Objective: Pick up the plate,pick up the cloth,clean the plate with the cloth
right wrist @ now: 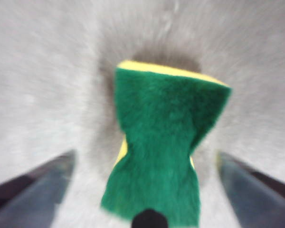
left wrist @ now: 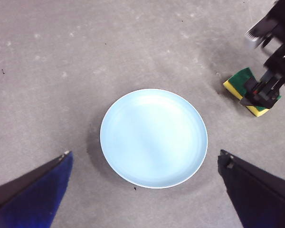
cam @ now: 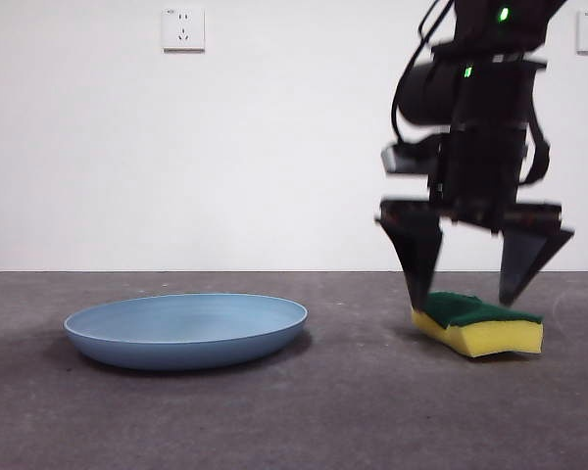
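Note:
The light-blue plate [cam: 186, 328] lies flat on the grey table at the left; from above it shows round and bare [left wrist: 154, 137]. The cloth [cam: 478, 321], a yellow sponge with a green top, lies at the right. My right gripper [cam: 466, 292] hangs open just above it, one jaw on each side. The right wrist view, blurred, shows the green top [right wrist: 164, 137] between the spread jaws of that gripper [right wrist: 145, 190]. My left gripper [left wrist: 145, 190] is open, high above the plate, and out of the front view. The right arm over the cloth [left wrist: 241, 83] appears in the left wrist view.
A white wall with two sockets [cam: 182, 28] stands behind the table. The grey tabletop [cam: 353, 411] stretches between the plate and the sponge and in front of both.

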Available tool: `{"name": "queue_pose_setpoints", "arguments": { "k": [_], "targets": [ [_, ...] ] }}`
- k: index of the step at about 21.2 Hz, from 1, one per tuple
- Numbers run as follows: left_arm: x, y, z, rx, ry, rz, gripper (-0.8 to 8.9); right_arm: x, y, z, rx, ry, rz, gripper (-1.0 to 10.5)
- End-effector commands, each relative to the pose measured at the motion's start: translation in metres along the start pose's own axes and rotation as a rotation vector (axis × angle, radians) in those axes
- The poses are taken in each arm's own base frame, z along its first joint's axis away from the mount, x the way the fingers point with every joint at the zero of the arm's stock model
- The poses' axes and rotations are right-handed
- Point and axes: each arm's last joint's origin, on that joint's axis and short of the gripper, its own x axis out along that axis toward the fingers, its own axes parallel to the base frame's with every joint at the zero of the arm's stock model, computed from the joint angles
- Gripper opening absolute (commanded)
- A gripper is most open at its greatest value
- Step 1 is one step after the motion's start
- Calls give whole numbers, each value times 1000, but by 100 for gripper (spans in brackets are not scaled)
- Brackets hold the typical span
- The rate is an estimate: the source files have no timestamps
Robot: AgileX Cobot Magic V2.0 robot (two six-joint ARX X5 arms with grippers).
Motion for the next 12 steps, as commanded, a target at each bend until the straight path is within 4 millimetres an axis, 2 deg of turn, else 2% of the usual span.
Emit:
{"name": "queue_pose_setpoints", "arguments": {
  "k": [1, 2, 3, 4, 5, 6, 7, 12],
  "targets": [
    [0, 0, 0, 6, -2, 0, 656, -37, -1, -7, 11, -87, 3, 500],
    [0, 0, 0, 7, 3, 0, 655, -56, -2, -12, 11, -124, 9, 492],
    [0, 0, -1, 11, 4, 1, 646, -74, -2, -18, 11, -158, 13, 419],
    [0, 0, 0, 20, 3, 1, 542, -94, -3, -26, 11, -192, 16, 275],
    [0, 0, -1, 27, 4, 3, 378, -113, -4, -36, 12, -229, 18, 116],
    [0, 0, -1, 31, 6, 6, 160, -133, -5, -47, 13, -279, 20, -30],
    [0, 0, -1, 44, 10, 7, -32, -151, -6, -57, 14, -337, 23, -8],
    [-3, 1, -2, 70, -4, 60, -8, -226, -10, -109, 19, -678, 43, -9]
  ]
}}
